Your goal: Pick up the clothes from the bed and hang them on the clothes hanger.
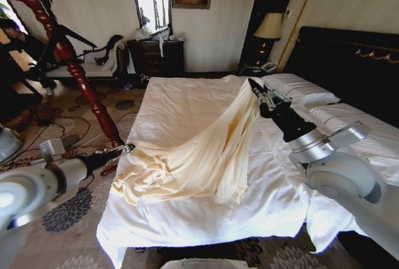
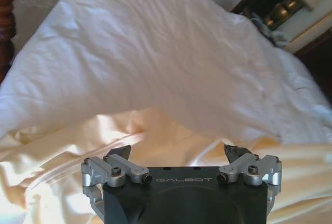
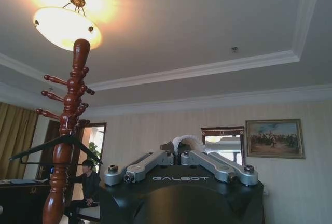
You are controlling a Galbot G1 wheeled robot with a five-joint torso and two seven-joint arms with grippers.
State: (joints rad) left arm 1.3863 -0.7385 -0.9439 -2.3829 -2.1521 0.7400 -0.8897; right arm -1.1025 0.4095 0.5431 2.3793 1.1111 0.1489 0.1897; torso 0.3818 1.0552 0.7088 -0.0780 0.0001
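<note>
Big white bed (image 1: 187,104), near edge in view just above the bottom of the head view, far side hidden under the right arm. Black headboard (image 1: 349,57) only partly in view at the right.

On the bed, the cream-yellow clothes (image 1: 199,157), long and stretched on a slant: one end lifted high near the pillows, the other end heaped low by the left edge of the bed. Sleeves lost in the folds (hard to sort out).

Tall red-brown wooden stand (image 1: 68,57) on the carpet left of the bed, top cut off in the head view. Black clothes hanger (image 3: 54,149) hooked on it, arms spread to both sides, hook hard to see.

Right gripper (image 1: 257,89) up over the bed, squeezed tight on the top end of the clothes; pale cloth bunched between the fingers (image 3: 150,162) in the right wrist view.

Left gripper (image 2: 179,156) low by the heaped end, fingers (image 2: 122,154) wide apart, cloth just ahead, not pinched.
</note>
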